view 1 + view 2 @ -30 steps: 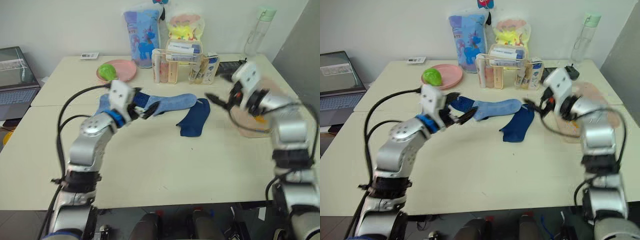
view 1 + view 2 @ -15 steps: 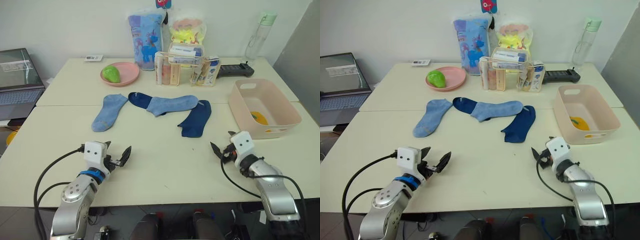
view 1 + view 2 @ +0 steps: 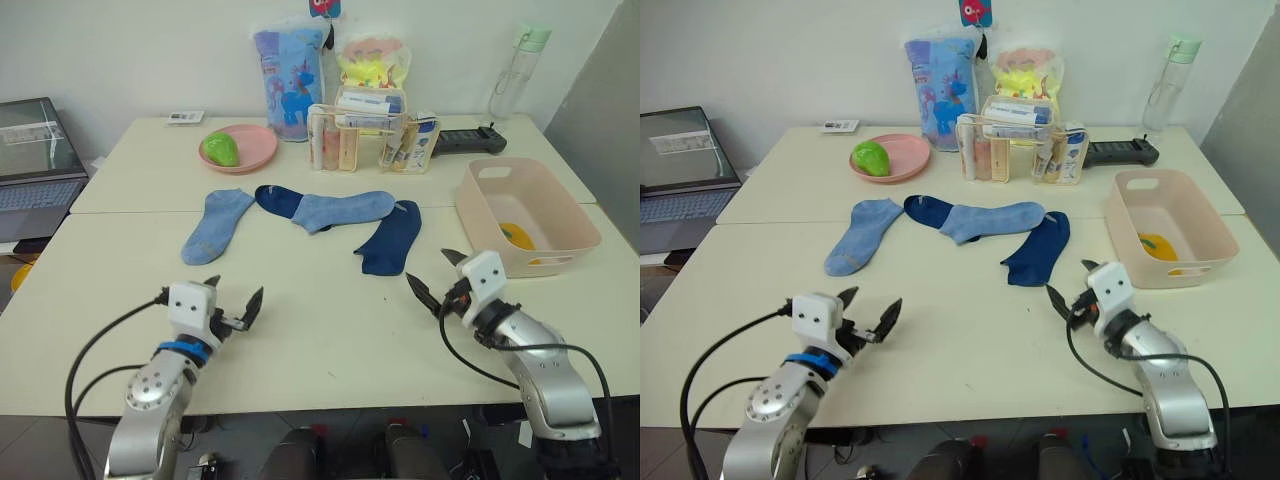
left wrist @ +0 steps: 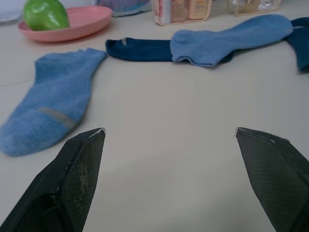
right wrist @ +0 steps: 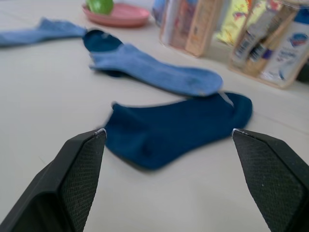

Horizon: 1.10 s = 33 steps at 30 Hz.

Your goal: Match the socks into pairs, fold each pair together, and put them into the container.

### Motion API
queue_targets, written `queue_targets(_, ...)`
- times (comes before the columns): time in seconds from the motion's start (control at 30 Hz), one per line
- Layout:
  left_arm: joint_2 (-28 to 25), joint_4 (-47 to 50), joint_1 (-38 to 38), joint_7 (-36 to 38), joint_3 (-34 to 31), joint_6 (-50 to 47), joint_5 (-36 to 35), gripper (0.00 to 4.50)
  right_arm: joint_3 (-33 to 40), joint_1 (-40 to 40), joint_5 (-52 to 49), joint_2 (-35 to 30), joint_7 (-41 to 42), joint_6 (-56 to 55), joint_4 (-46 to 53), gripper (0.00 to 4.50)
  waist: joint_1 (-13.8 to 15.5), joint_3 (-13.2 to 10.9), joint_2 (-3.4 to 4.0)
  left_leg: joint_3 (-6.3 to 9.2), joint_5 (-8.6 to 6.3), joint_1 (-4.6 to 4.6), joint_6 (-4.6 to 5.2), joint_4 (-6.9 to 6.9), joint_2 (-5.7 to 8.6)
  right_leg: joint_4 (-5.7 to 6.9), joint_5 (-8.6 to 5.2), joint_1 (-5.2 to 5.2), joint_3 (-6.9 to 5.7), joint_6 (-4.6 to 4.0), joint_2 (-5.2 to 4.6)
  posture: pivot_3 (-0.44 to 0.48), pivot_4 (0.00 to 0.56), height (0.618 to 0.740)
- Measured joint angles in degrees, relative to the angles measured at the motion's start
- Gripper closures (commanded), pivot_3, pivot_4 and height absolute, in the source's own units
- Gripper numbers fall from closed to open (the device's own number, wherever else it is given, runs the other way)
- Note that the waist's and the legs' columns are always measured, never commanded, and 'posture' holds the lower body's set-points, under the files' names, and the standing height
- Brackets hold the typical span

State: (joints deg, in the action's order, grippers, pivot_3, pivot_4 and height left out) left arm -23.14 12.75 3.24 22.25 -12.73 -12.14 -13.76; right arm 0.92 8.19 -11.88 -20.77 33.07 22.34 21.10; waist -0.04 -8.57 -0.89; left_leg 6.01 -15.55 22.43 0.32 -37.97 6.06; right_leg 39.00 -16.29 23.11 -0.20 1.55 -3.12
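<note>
Four socks lie in a row across the middle of the table. A light blue sock (image 3: 217,226) is at the left. A second light blue sock (image 3: 345,209) overlaps a navy sock (image 3: 278,198), and another navy sock (image 3: 390,238) lies to the right. The pale pink container (image 3: 572,215) stands at the right with something mustard-yellow (image 3: 515,236) inside. My left gripper (image 3: 235,291) is open and empty near the front edge, short of the left light blue sock (image 4: 48,104). My right gripper (image 3: 430,270) is open and empty, just in front of the right navy sock (image 5: 178,128).
A pink plate (image 3: 250,140) with a green fruit (image 3: 220,148) sits at the back left. A clear organiser of toiletries (image 3: 365,130), two printed bags, a black remote (image 3: 465,140) and a bottle (image 3: 507,70) line the back. A laptop (image 3: 35,150) is at the far left.
Both arms dropped from above the socks to the table's front. Since then the right gripper has risen slightly toward the right navy sock. The left gripper has barely moved.
</note>
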Motion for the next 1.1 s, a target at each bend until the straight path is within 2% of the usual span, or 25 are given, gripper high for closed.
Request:
queue_targets(0.13, -5.94, -9.16, -8.56, 1.96, -1.09, -0.85, 0.43, 0.00, -4.11, 6.10, -2.85, -3.72, 5.55, 3.18, 1.22, 0.04, 0.00, -0.02, -0.03, 0.12, 0.01, 0.05, 0.00, -0.04, 0.01, 0.01, 0.01, 0.02, -0.15, -0.01, 0.00, 0.000, 0.150, 0.740)
queue_targets(0.23, -9.00, -16.21, -15.62, 3.68, -1.61, -0.28, 0.68, 0.00, -4.94, 11.39, -5.84, -3.96, 7.89, 6.08, 1.71, 0.04, -0.03, 0.00, -0.05, 0.14, 0.00, 0.08, 0.00, -0.04, 0.02, -0.08, 0.00, 0.02, -0.17, 0.00, -0.03, 0.000, 0.150, 0.740)
queue_targets(0.5, -10.99, -32.44, -21.68, 6.42, 1.73, -1.11, 4.17, 0.00, -6.52, 13.34, -9.69, -5.77, 10.67, 10.00, 2.42, 0.04, -0.08, 0.00, -0.07, 0.19, 0.00, 0.21, -0.03, -0.10, 0.02, -0.02, 0.01, 0.11, -0.21, 0.00, -0.03, 0.000, 0.150, 0.740)
queue_targets(0.67, -11.20, -36.12, -24.29, 7.47, 3.16, -1.05, 5.63, 1.18, -6.54, 13.65, -9.60, -6.33, 10.32, 9.92, 2.40, 0.00, -0.07, 0.01, -0.08, 0.20, 0.00, 0.21, -0.03, -0.11, 0.02, -0.01, 0.01, 0.10, -0.20, 0.00, -0.04, 0.000, 0.150, 0.740)
queue_targets(1.0, -11.18, -41.45, -27.56, 7.43, 3.45, 0.53, 6.22, 4.38, -6.88, 13.02, -9.35, -6.65, 10.26, 9.32, 2.40, 0.00, -0.11, 0.01, -0.08, 0.20, 0.00, 0.22, -0.04, -0.11, 0.02, 0.00, 0.01, 0.14, -0.21, 0.00, -0.04, 0.000, 0.150, 0.740)
queue_targets(1.1, -11.19, -39.57, -26.69, 8.65, 3.45, -0.06, 5.90, 4.45, -6.89, 13.06, -9.37, -6.69, 10.29, 9.32, 2.40, 0.00, -0.12, 0.01, -0.08, 0.20, 0.00, 0.24, -0.04, -0.11, 0.02, -0.01, 0.01, 0.14, -0.20, 0.00, -0.04, 0.000, 0.150, 0.740)
